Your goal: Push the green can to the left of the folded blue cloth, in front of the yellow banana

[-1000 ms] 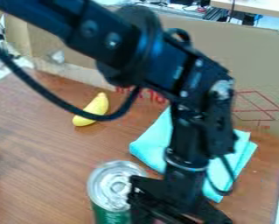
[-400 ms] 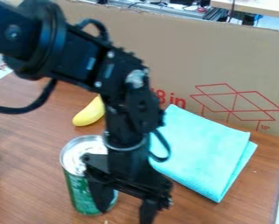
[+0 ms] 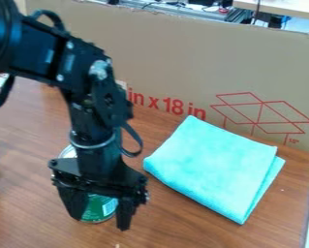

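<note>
Your gripper [image 3: 99,223] hangs before the green can [image 3: 97,210], jaws wide apart and empty; a turquoise cloth [image 3: 215,167] lies near the can.

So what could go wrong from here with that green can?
The open gripper hangs right at the upright can, so a sideways nudge might tip it over. The gripper also hides much of the can from the camera, so an off-centre grip could be hard to spot. If the can fell toward the folded cloth, it might land on it.
</note>
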`<control>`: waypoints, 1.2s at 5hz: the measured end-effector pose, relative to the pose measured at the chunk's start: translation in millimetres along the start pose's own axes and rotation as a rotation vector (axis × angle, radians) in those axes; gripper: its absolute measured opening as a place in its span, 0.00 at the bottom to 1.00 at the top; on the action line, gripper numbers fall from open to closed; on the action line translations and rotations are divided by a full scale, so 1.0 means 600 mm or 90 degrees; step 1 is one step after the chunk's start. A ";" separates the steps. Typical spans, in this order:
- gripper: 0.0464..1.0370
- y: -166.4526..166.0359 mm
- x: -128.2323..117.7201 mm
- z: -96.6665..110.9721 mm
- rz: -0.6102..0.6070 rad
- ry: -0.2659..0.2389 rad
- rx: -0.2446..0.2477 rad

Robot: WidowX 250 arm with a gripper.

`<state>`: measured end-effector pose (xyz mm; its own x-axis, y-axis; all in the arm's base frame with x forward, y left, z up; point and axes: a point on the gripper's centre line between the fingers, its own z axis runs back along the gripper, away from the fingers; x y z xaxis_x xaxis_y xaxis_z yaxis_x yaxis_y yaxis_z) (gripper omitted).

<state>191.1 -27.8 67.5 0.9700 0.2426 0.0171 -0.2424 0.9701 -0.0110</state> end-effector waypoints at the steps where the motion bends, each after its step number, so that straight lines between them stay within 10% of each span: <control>1: 0.96 0.011 0.001 0.015 0.011 -0.021 -0.008; 4: 0.96 0.007 -0.074 0.097 0.003 0.109 0.050; 6: 0.96 0.025 -0.066 0.150 -0.024 0.060 0.070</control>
<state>147.6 -22.3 156.7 0.9747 0.2092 -0.0789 -0.2014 0.9747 0.0970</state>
